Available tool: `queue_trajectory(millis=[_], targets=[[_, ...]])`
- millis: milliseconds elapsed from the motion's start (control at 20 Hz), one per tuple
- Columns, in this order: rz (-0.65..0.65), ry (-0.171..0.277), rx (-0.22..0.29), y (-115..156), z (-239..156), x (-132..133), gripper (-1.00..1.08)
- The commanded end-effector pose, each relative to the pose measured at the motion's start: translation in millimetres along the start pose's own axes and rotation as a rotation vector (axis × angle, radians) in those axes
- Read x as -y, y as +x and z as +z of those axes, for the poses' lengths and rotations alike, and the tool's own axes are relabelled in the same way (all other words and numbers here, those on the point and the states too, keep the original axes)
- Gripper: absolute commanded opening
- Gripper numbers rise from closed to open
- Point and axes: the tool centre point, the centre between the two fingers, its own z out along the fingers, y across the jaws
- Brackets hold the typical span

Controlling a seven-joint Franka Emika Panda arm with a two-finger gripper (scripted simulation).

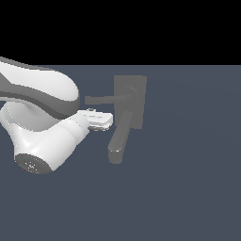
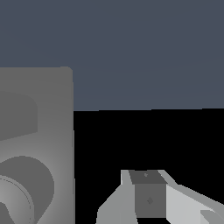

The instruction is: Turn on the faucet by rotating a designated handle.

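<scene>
The grey faucet stands in the middle of the exterior view, its flat back plate filling one side of the wrist view. The handle, a long thin bar, sticks out from the hub toward the exterior view's left. The thick spout slants down below it. My gripper sits just under the handle's free end and beside the spout, touching neither as far as I can see. In the wrist view the gripper shows as one block, fingers together, holding nothing. The round hub is partly in view.
The white arm fills the exterior view's left. The faucet rests on a flat dark blue-grey floor that runs back to a black backdrop.
</scene>
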Motion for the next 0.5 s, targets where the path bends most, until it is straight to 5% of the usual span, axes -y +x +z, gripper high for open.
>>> queue_trajectory(millis=[0,450], targets=[[-0.020,0.005,-0.004,0.5,0.8,5.7,-1.00],[-0.032,0.008,-0.006,-3.2,1.3,8.7,-1.00]])
